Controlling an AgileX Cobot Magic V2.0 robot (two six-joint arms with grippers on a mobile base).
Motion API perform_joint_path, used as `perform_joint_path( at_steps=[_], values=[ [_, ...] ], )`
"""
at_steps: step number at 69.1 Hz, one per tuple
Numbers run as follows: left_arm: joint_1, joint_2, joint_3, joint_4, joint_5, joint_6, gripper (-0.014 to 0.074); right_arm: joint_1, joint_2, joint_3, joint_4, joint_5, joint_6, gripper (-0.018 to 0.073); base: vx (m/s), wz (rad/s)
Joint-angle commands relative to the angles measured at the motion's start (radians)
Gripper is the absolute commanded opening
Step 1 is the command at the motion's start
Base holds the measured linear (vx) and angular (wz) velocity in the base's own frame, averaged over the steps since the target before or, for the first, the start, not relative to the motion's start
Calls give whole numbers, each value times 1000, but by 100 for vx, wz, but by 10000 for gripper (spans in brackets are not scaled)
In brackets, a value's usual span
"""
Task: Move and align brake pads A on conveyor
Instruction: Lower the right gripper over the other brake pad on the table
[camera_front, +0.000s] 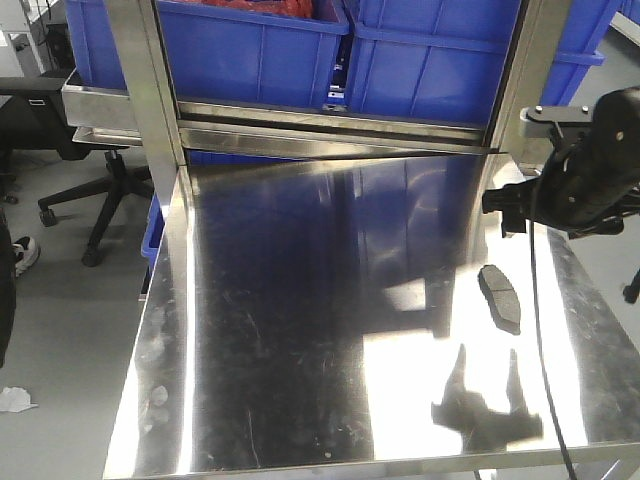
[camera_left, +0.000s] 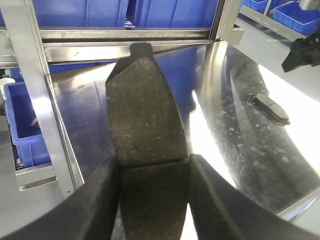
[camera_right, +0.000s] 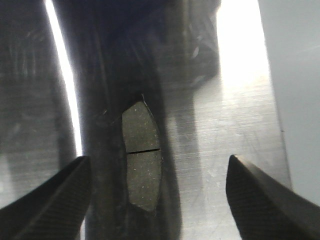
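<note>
In the left wrist view, my left gripper is shut on a brake pad. Its gritty grey face and cross groove point at the camera, and it is held above the shiny steel conveyor. A second brake pad lies flat on the right part of the conveyor, also visible as the loose pad. My right gripper hovers over this brake pad and is open, its fingers far apart with nothing between them. The pad lies nearer the left finger. The conveyor is in view.
Blue plastic bins stand on a steel shelf behind the conveyor, framed by steel posts. My right arm hangs over the conveyor's right edge. An office chair stands on the floor to the left.
</note>
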Motion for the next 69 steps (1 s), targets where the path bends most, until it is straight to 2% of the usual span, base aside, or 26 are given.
perform_joint_path(
  at_steps=[1, 7, 17, 48, 69],
  values=[
    [1, 2, -26, 11, -89, -8, 177, -53, 2, -47, 145, -14, -181, 510, 0, 0],
    [1, 2, -26, 11, -89, -8, 177, -70, 51, -47, 184, -9, -224, 510, 0, 0],
    [1, 2, -26, 11, -89, -8, 177, -61, 121, -47, 195, -17, -243, 510, 0, 0],
    [1, 2, -26, 11, -89, -8, 177, -55, 197, -47, 195, -38, -251, 508, 0, 0],
    [1, 2, -26, 11, -89, -8, 177, -55, 197, -47, 194, -37, -261, 431, 0, 0]
  ],
)
